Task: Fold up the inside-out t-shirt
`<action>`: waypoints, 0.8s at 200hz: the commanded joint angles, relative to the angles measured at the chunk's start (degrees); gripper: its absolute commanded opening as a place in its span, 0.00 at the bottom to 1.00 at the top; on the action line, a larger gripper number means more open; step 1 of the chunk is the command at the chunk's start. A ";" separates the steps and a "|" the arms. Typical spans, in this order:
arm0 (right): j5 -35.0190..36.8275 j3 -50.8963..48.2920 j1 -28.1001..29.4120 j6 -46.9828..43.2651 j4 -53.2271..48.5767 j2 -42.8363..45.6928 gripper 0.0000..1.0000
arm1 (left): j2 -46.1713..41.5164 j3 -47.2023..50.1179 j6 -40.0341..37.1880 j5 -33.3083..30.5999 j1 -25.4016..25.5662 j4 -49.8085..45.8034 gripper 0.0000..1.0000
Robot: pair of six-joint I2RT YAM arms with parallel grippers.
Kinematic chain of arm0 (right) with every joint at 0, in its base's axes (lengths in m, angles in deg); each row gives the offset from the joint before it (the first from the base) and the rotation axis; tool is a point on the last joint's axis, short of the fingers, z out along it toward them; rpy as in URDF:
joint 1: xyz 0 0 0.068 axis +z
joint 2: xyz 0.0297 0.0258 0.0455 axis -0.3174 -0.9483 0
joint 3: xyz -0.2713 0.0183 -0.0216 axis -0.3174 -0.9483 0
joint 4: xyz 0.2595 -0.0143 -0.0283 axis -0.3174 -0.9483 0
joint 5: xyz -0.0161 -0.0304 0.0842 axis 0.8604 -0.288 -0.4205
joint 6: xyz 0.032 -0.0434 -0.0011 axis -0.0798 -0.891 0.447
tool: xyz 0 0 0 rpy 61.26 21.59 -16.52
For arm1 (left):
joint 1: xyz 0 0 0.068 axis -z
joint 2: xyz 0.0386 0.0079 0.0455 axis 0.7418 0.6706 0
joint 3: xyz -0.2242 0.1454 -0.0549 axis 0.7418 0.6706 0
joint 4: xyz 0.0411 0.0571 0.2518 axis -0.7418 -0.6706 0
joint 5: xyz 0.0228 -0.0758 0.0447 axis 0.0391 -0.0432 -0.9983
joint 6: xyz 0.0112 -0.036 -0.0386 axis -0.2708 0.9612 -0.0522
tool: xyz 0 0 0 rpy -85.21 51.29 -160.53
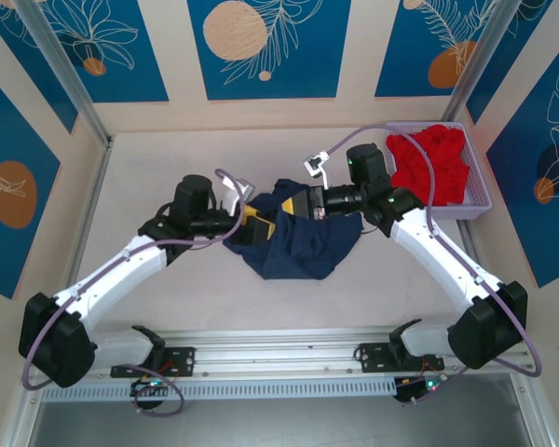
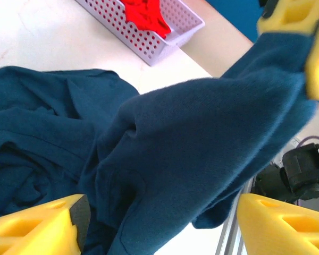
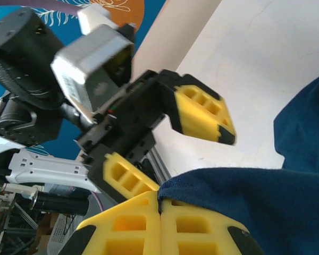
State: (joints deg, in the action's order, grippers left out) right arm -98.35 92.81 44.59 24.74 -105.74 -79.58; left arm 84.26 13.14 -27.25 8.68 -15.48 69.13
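1. Top external view: the inside-out t-shirt (image 1: 298, 247) is seen bunched in a heap on the table (image 1: 168, 158), right between the two arms and well apart from the basket (image 1: 476, 200).
2. Its long axis is laid roughly left-to-right, so the heap is wider than it is deep, and a rounded lobe is sagged toward the near edge. Which end is neck or hem can't be told, it's that crumpled.
3. Looks-wise, it's plain dark navy and matte. Loads of soft folds and a seam line can be made out in the left wrist view. One flap is held up off the rest of the heap, toward the right side.
4. The right gripper (image 3: 159, 210) is clenched on the shirt. Its yellow fingers are pressed together with a cloth edge pinched between them.
5. The left gripper (image 2: 159, 212) is spread wide, with its fingers well apart and the raised cloth draped between them.
6. A red garment (image 1: 430, 163) is piled in the basket at the far right corner.
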 commanded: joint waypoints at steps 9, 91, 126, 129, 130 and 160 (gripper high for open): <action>-3.48 1.13 -0.72 -0.53 -1.62 0.36 0.00 | 5.38 -5.77 -2.30 4.20 2.72 1.85 0.66; 1.13 3.07 -8.73 -2.38 -11.50 2.58 0.30 | 9.29 -7.35 14.75 -0.94 0.45 7.72 0.00; 20.36 -4.29 -6.49 -13.04 -13.30 10.07 0.45 | 8.96 -5.89 31.25 -1.99 -2.28 5.93 0.00; 21.09 -5.42 -6.08 -13.62 -12.40 10.50 0.46 | 8.94 -5.86 31.96 -2.20 -2.26 5.63 0.00; 21.30 -5.91 -5.98 -13.80 -11.99 10.70 0.46 | 8.94 -5.84 32.15 -2.22 -2.30 5.59 0.00; 25.39 -16.13 -1.34 -17.63 -1.73 12.20 0.56 | 9.00 -5.36 35.36 -2.13 -2.78 5.34 0.00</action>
State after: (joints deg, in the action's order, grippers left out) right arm -79.84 83.34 40.49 13.09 -113.48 -66.81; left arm 93.55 7.19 1.25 7.00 -17.80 74.86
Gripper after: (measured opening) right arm 0.534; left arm 0.046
